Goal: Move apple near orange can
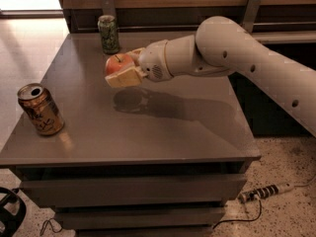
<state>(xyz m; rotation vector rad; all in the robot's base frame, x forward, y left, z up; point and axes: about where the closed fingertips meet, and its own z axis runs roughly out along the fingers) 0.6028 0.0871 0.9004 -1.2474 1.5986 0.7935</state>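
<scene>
Carry phase: hand (127, 65) clamped on round red-orange apple (117, 63), held clear above grey worktop (163, 132), presumably to travel unobstructed. The metallic orange-gold can (40, 109) stands well apart, front-left.

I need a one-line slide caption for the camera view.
The gripper holds the apple above the table; the orange can stands apart near the front edge.
</scene>
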